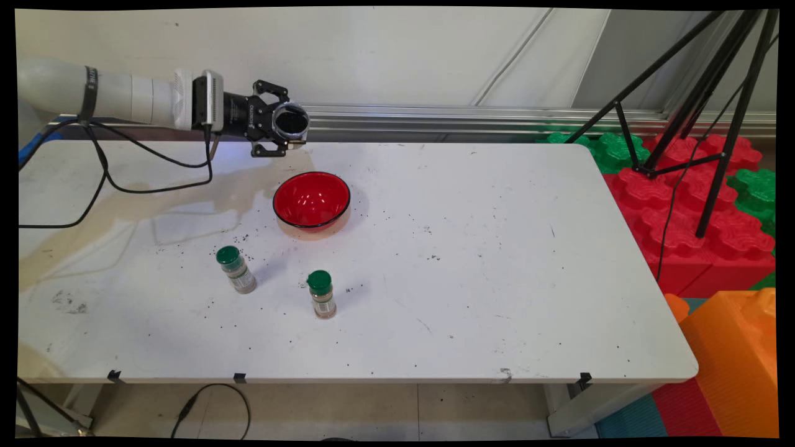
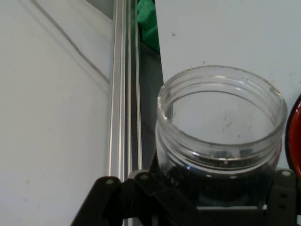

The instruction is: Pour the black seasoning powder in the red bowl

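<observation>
Glass jar [image 2: 221, 136], lidless, clamped upright in gripper [image 1: 287, 121] above table's [image 1: 497, 261] far edge; red bowl [image 1: 311, 200] just below; two green-capped spice bottles [image 1: 236, 269] nearer

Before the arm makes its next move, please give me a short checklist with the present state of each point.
1. Open jar clamped in the hand: ok.
2. Jar held upright, mouth toward the camera: ok.
3. Dark contents still inside the jar: ok, some at its base.
4. Red bowl upright, below and slightly right of the jar: ok.
5. Bowl contents: looks empty.
6. Two green-capped spice bottles upright, apart from the bowl: ok.
</observation>
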Robot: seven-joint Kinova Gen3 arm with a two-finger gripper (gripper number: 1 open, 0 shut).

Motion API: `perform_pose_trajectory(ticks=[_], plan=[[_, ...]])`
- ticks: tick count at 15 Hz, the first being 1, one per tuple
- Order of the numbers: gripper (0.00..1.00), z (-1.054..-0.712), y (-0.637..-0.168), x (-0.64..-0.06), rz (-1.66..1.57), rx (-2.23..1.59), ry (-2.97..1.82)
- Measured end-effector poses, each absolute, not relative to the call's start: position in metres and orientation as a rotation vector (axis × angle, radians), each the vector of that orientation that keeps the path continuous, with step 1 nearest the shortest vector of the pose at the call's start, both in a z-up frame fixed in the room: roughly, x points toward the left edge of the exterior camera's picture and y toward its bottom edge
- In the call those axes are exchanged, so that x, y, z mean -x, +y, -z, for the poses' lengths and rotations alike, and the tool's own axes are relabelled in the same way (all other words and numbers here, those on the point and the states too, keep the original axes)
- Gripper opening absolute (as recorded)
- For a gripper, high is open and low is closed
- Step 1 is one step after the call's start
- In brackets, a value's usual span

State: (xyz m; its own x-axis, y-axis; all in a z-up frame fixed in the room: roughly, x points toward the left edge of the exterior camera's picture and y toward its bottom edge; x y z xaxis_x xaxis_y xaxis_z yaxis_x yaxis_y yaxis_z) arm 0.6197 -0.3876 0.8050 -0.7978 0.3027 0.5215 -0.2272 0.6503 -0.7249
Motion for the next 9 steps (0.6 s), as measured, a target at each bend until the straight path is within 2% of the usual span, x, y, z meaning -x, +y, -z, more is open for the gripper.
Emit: perform_pose_trajectory(ticks=[9], plan=[[0.0,-0.7968,-0.3826,-0.6166,-1.208,0.283,-2.302]])
